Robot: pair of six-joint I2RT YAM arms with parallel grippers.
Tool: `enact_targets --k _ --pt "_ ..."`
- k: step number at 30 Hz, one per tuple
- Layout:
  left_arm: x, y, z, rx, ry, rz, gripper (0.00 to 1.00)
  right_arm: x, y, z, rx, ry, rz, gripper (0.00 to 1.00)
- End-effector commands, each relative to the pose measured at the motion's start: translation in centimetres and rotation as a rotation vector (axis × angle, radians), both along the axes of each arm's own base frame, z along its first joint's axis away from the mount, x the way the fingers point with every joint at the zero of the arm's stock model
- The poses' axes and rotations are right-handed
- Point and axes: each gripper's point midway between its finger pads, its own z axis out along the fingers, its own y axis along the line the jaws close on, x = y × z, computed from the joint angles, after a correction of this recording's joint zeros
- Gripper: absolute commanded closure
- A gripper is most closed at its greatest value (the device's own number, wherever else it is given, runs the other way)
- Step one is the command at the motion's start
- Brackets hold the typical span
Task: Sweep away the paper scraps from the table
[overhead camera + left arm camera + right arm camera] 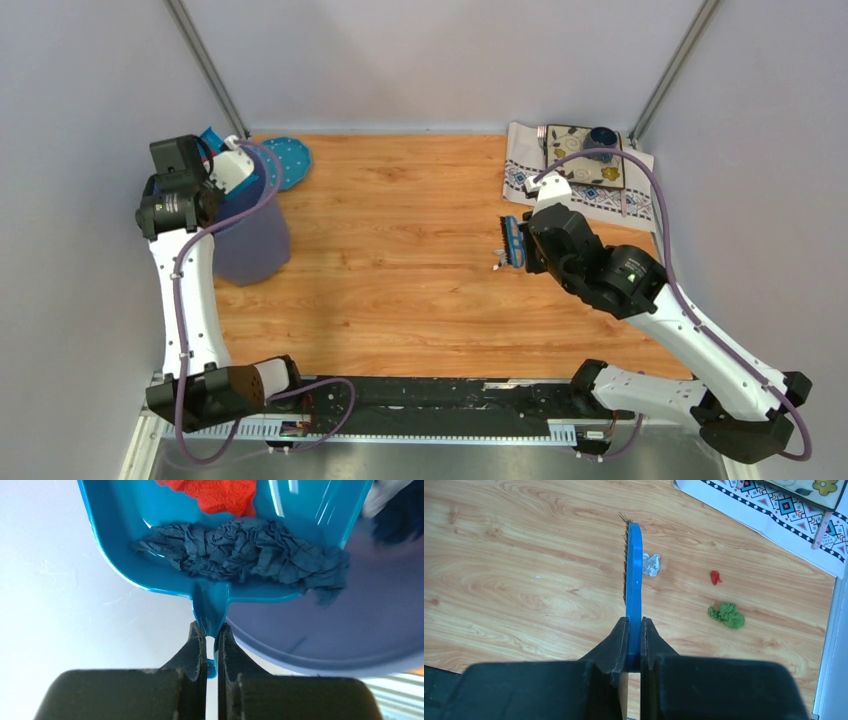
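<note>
My left gripper (228,160) (212,630) is shut on the thin handle of a blue dustpan (150,575), which is tipped over a lavender-blue bin (250,240) (350,630). A dark blue paper scrap (245,550) and a red one (220,492) lie in the pan. My right gripper (528,245) (634,625) is shut on a blue brush (512,243) (634,580) held above the table (400,250). Beyond the brush, a white-grey scrap (651,564), a small red scrap (715,577) and a green scrap (727,615) lie on the wood.
A round blue lid (288,160) lies behind the bin. A patterned white cloth (530,180) (774,520) at the back right carries a flat tray (583,160) and a dark cup (602,138). Grey walls surround the table; a black rail (430,400) runs along its near edge.
</note>
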Motion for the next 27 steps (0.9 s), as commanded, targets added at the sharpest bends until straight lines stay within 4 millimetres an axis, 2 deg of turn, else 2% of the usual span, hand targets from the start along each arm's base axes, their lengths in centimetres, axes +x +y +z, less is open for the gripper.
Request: enact_targets --k 1,2,4,5,6,7,8,10,12,14,16,17,25,27 --pt "-1.2 4.9 5.0 0.399 -0.058 0.132 1.00 0.5 0.8 0.5 0.024 -0.014 0.018 1.00" --pt "-1.1 5.0 4.7 0.423 -0.048 0.127 1.00 0.6 1.1 0.5 0.029 -0.014 0.023 1.00" --pt "-0.8 5.5 6.6 0.525 -0.081 0.115 1.00 0.7 1.5 0.4 0.034 -0.008 0.031 1.00" --pt "-1.0 5.5 6.1 0.561 -0.070 0.105 1.00 0.8 1.7 0.5 0.039 -0.010 0.037 1.00" --pt "-0.6 5.6 7.5 0.656 -0.080 0.076 1.00 0.8 1.9 0.4 0.043 -0.007 0.041 1.00" --pt "-1.0 5.1 8.3 0.712 -0.100 0.042 1.00 0.8 2.0 0.3 0.043 -0.002 0.044 1.00" --pt "-0.5 4.9 5.5 0.750 -0.033 -0.020 1.00 0.9 2.2 0.3 0.046 -0.002 0.045 1.00" --pt "-0.6 3.6 6.9 0.919 -0.044 -0.115 1.00 0.9 2.3 0.3 0.048 -0.004 0.050 1.00" --pt "-0.1 2.9 5.4 1.009 0.006 -0.199 1.00 1.0 2.5 0.3 0.048 -0.004 0.058 1.00" --pt "-0.2 2.4 6.5 1.063 -0.029 -0.208 1.00 1.0 2.7 0.6 0.056 -0.009 0.062 1.00" --pt "-0.1 2.4 7.1 1.078 -0.037 -0.197 1.00 1.0 2.8 0.7 0.057 -0.008 0.067 1.00" --pt "-0.2 2.4 8.1 1.094 -0.048 -0.188 1.00 1.1 2.8 0.7 0.055 -0.009 0.065 1.00" --pt "-0.1 2.3 10.1 1.098 -0.102 -0.172 1.00 1.1 2.4 0.8 0.055 -0.017 0.055 1.00" --pt "-0.3 2.4 12.0 1.014 -0.235 -0.117 1.00 1.1 2.1 0.8 0.049 -0.024 0.042 1.00"
